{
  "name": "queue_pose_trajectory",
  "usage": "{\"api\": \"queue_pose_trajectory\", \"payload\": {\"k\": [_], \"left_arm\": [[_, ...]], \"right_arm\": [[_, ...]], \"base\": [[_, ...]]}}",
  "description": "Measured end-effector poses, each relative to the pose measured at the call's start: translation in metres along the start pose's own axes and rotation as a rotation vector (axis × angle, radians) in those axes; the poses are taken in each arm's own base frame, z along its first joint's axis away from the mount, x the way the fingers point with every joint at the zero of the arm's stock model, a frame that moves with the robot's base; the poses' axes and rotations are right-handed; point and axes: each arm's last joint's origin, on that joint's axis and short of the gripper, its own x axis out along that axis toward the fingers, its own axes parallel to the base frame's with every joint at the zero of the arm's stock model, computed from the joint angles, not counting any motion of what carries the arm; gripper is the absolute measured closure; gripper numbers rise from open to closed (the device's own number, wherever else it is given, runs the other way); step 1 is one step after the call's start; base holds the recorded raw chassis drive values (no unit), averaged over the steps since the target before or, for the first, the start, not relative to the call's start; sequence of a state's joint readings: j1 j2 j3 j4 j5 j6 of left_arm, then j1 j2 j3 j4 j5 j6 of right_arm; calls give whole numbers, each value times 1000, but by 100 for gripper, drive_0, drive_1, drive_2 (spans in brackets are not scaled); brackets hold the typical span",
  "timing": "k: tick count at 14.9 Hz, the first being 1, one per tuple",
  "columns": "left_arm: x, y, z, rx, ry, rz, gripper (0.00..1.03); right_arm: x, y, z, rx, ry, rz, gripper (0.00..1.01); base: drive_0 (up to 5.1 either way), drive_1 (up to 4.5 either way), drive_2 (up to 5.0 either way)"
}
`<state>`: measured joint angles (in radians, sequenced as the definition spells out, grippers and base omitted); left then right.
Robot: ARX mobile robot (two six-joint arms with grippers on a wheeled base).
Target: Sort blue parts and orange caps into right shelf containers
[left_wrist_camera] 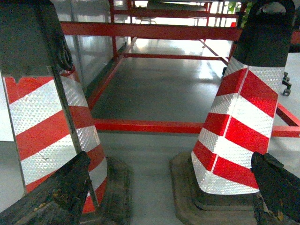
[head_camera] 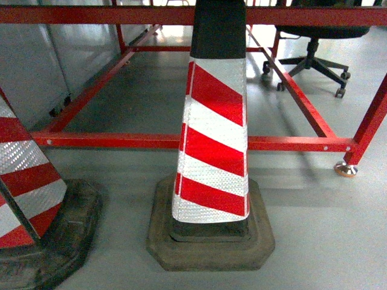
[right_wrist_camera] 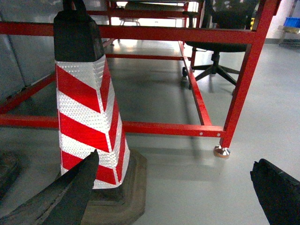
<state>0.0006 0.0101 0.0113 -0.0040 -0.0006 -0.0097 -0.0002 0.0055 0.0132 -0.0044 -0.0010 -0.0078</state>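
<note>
Left gripper (left_wrist_camera: 159, 197): jaws spread wide, empty, low above the floor (left_wrist_camera: 159, 89). One finger sits before the left cone (left_wrist_camera: 51, 122), the other before the middle cone (left_wrist_camera: 239, 136).

Right gripper (right_wrist_camera: 178, 197): jaws spread wide, empty; left finger overlaps the middle cone's base.

Surroundings: red frame (head_camera: 181, 142) behind the cones; office chair (head_camera: 314, 51) beyond it.

Task items: blue parts, orange caps and shelf containers appear in no view. A blue object far right in the right wrist view is too small to identify.

Step, as judged: travel or search; sorting not begun. Next move calls for driving clear of the cones and bringing parts into view.

Cut off: cone tops, frame's upper part, both arms.
</note>
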Motion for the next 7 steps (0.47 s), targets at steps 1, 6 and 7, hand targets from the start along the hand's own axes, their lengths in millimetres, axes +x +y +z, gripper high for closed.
{"api": "queue_pose_trajectory", "payload": {"k": [1,6,7], "left_arm": [[0,0,0,0,0,0,5],[0,0,0,0,0,0,5],[0,0,0,0,0,0,5]], "right_arm": [[0,0,0,0,0,0,3],[0,0,0,0,0,0,3],[0,0,0,0,0,0,3]], "base": [[0,0,0],[0,0,0],[0,0,0]]}}
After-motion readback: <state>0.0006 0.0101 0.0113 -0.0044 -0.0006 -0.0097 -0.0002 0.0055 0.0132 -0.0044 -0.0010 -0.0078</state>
